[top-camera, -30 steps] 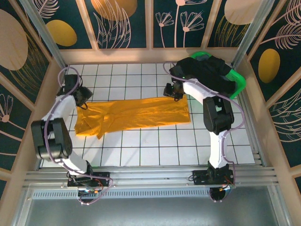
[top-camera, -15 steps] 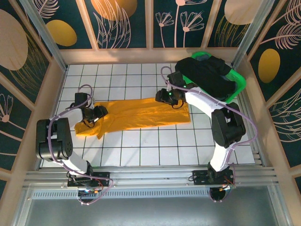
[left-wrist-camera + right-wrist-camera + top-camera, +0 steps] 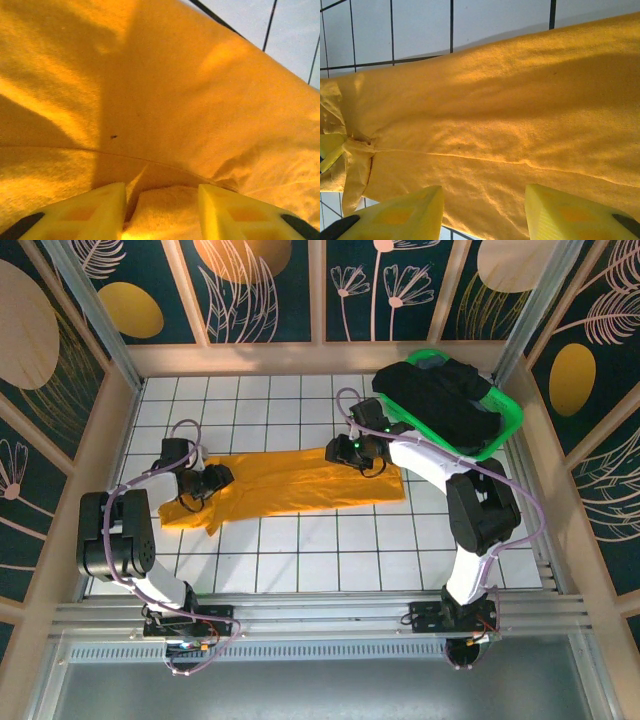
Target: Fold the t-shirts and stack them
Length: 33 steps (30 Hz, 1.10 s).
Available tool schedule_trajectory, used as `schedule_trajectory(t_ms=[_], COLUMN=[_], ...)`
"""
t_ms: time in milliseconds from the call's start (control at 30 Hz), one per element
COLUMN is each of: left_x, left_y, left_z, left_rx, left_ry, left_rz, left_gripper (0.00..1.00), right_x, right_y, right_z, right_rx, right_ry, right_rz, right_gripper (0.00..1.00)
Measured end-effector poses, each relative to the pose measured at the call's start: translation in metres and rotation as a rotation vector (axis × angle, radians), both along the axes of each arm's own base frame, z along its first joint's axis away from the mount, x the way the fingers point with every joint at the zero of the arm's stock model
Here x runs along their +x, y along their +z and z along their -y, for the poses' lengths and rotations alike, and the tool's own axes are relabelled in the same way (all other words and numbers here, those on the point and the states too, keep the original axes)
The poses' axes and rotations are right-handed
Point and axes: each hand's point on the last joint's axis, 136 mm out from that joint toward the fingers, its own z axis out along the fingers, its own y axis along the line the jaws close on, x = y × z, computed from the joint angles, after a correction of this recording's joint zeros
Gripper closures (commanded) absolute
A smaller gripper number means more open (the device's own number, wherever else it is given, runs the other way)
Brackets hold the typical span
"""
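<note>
The mustard t-shirt (image 3: 300,480) lies as a long band across the white tiles, its left end crumpled. My left gripper (image 3: 218,478) is low over that left part. In the left wrist view its yellow fingers (image 3: 112,205) stand apart, the left gripper (image 3: 161,195) open with a raised ridge of the mustard cloth (image 3: 175,100) between them. My right gripper (image 3: 338,451) hovers at the shirt's far edge, the right gripper (image 3: 484,197) part open over flat mustard cloth (image 3: 510,100). The black t-shirt (image 3: 440,400) is heaped in the basket.
The green plastic basket (image 3: 508,418) stands at the back right corner, close behind the right arm. Wooden walls close in the tiled floor (image 3: 330,550) at the back, left and right. Bare tiles lie in front of the shirt.
My left gripper has swung in from the back left onto the shirt's left part. The right gripper has slid left along the shirt's far edge. The shirt has barely shifted.
</note>
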Motion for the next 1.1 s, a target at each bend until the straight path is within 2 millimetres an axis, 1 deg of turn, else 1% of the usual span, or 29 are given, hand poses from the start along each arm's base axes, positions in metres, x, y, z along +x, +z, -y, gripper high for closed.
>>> schedule_trajectory(t_ms=[200, 233, 333, 400, 567, 600, 667, 767, 867, 967, 1100], left_x=[-0.001, -0.001, -0.008, -0.014, -0.034, -0.039, -0.050, -0.063, -0.069, -0.070, -0.071], left_y=[0.002, 0.002, 0.005, 0.009, 0.015, 0.015, 0.011, 0.007, 0.004, 0.005, 0.008], left_z=[0.009, 0.010, 0.014, 0.020, 0.045, 0.049, 0.058, 0.066, 0.070, 0.072, 0.072], left_rx=[-0.019, -0.020, -0.027, -0.035, -0.071, -0.078, -0.096, -0.123, -0.145, -0.160, -0.158], left_ry=[-0.027, -0.029, -0.040, -0.055, -0.110, -0.118, -0.133, -0.143, -0.146, -0.149, -0.143], left_rz=[0.005, 0.005, 0.006, 0.009, 0.008, 0.001, -0.022, -0.057, -0.080, -0.086, -0.092], left_gripper=[0.94, 0.96, 1.00, 1.00, 1.00, 0.97, 0.86, 0.75, 0.71, 0.66, 0.54], right_x=[0.000, 0.000, 0.000, 0.000, 0.000, 0.001, 0.001, 0.002, 0.002, 0.000, -0.002], right_y=[0.000, 0.000, 0.000, 0.000, 0.000, 0.000, 0.000, 0.000, -0.001, -0.005, -0.007], right_z=[0.000, 0.000, 0.000, 0.000, 0.001, 0.001, 0.001, 0.003, 0.004, 0.005, 0.006], right_rx=[0.000, 0.000, -0.001, -0.001, -0.001, -0.001, -0.001, -0.001, -0.002, -0.007, -0.010], right_ry=[0.000, 0.000, 0.000, 0.000, -0.001, -0.002, -0.003, -0.006, -0.008, -0.008, -0.008], right_rz=[0.000, 0.000, 0.000, 0.000, 0.000, 0.000, 0.000, 0.000, -0.001, -0.010, -0.016], right_gripper=[0.53, 0.53, 0.53, 0.53, 0.54, 0.54, 0.54, 0.54, 0.54, 0.54, 0.54])
